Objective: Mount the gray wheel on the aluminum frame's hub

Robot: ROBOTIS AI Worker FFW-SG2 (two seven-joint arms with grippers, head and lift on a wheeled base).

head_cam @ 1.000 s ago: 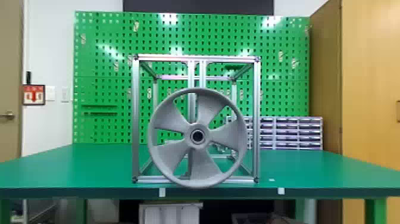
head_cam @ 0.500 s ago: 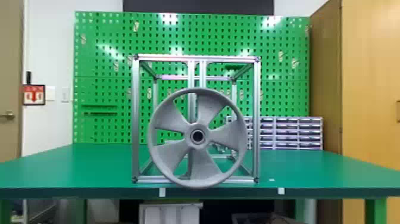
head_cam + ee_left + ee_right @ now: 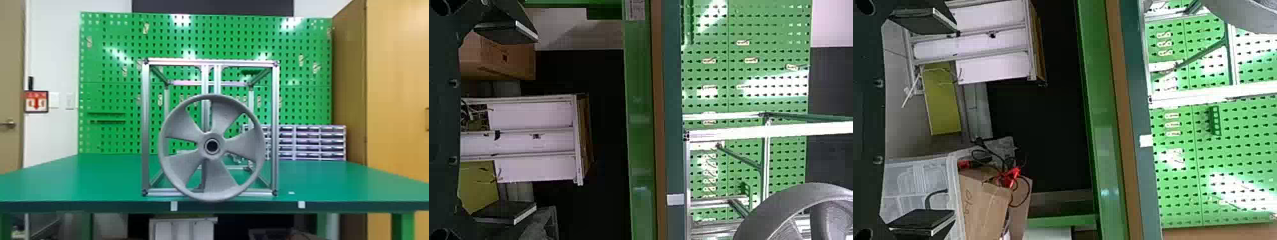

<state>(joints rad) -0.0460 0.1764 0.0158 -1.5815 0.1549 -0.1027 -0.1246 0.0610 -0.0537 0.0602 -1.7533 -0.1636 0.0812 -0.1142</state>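
Both jaws parted: left gripper (image 3: 535, 121), right gripper (image 3: 955, 122) | wheel (image 3: 219, 178) fronting frame (image 3: 145, 127) | pegboard (image 3: 111, 137), drawers (image 3: 307, 142) behind

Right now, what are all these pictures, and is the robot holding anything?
This robot has cameras on its head and both wrists. The straight-ahead picture comes from its head. The two sideways ones come from its wrists, so upright things look like they're lying down. The black pieces there are its fingers: the left gripper and the right gripper are both open, holding nothing. On the green table stands a metal frame, with a gray wheel at its front. I can't tell if the wheel is properly fixed on. Farther back are small drawers and a green board with holes.
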